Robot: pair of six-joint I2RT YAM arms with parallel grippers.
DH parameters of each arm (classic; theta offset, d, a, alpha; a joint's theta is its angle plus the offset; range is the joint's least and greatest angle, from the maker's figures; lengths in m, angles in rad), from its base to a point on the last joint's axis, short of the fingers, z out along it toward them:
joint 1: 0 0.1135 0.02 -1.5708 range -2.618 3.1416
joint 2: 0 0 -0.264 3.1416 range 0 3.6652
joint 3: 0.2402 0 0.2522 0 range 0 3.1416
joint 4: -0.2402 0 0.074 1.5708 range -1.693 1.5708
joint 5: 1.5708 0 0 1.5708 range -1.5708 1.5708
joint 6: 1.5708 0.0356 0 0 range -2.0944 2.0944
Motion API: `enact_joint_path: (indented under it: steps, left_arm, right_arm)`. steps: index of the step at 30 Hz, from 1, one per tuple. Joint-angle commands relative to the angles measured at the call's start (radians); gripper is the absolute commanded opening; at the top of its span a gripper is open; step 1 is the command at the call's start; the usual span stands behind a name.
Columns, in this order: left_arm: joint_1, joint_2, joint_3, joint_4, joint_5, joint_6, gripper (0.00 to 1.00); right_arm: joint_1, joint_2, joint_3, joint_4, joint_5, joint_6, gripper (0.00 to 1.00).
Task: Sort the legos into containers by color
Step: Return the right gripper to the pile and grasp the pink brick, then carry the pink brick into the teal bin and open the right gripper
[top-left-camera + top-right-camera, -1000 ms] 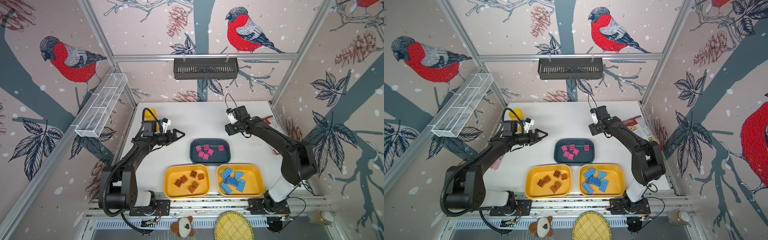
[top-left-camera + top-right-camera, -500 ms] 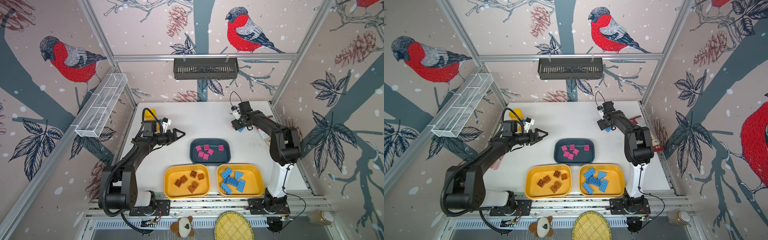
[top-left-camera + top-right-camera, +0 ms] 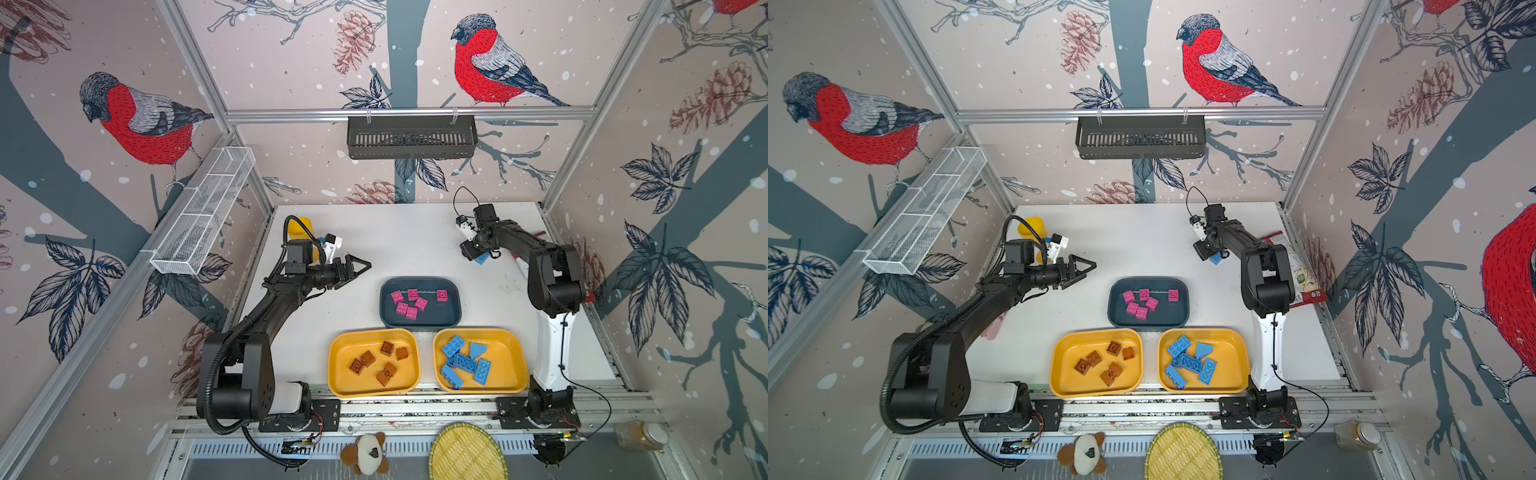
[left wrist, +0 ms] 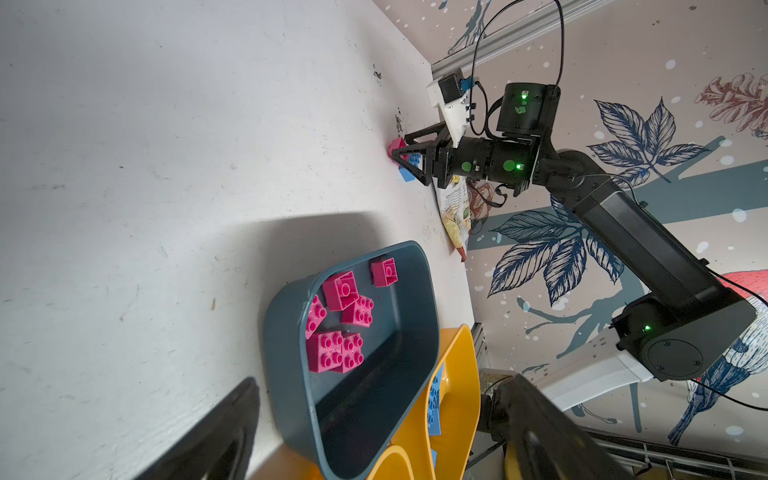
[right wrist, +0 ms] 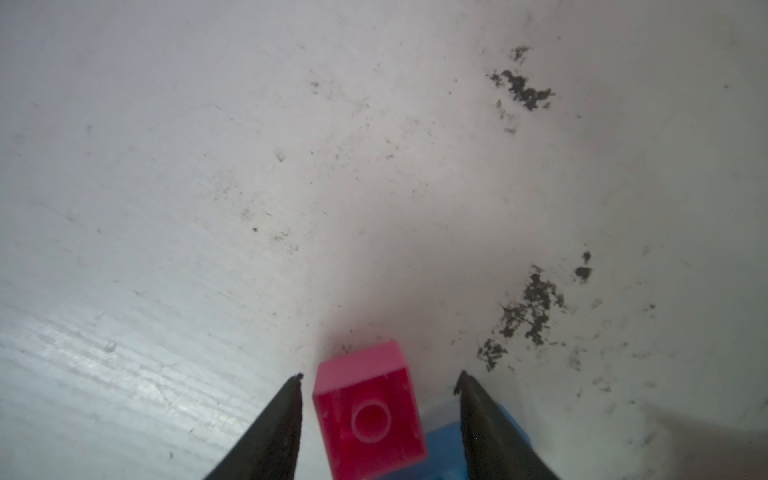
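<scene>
The matte white table point(image 3: 415, 237), scuffed and flecked with dark grime, carries everything. Near its middle sits the dark teal tray point(image 3: 419, 323), a shallow rounded rectangle of smooth plastic. Two glossy yellow-orange trays of the same shape lie just on its near side, the left tray point(image 3: 332, 365) and the right tray point(image 3: 513, 365) side by side.

Left of the teal tray, the left gripper point(image 3: 359, 264) hangs above the table, its black triangular-frame fingers spread wide and empty. Beyond the teal tray's far right corner, the right gripper point(image 5: 379, 376) is down at the table with its thin tapered fingers apart, straddling a loose pink brick point(image 5: 370, 411), with a slim gap on either side. A loose blue brick point(image 5: 440, 432) lies just beside the pink one.

Inside the teal tray lie six studded pink bricks point(image 3: 409, 303). The left tray holds squarish brown bricks point(image 3: 379, 361), and the right tray holds light blue bricks point(image 3: 465, 363), one a smooth wedge point(image 3: 478, 350)
</scene>
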Motion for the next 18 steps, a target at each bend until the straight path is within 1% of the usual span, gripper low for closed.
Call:
enact_joint_path:
  steps: [1,6,9,13,18]
  left_arm:
    - [0.0,-0.007,0.001,0.035,0.028,-0.008,0.92]
    - [0.0,-0.002,0.008,0.031,0.03,-0.007,0.92]
    - [0.0,-0.001,0.013,0.034,0.037,-0.007,0.92]
    - [-0.001,0.0,0.023,0.03,0.039,-0.011,0.92]
    - [-0.001,-0.018,0.045,0.01,0.038,-0.008,0.91]
  right_arm:
    - [-0.002,0.011,0.013,-0.023,-0.021,-0.008,0.54]
    - [-0.001,0.024,0.018,-0.038,-0.025,0.001,0.37]
    - [0.003,0.005,0.018,-0.049,-0.035,0.004,0.28]
    - [0.022,-0.061,0.001,-0.04,-0.07,0.013,0.25]
    - [0.096,-0.2,-0.076,-0.041,-0.095,0.038,0.25]
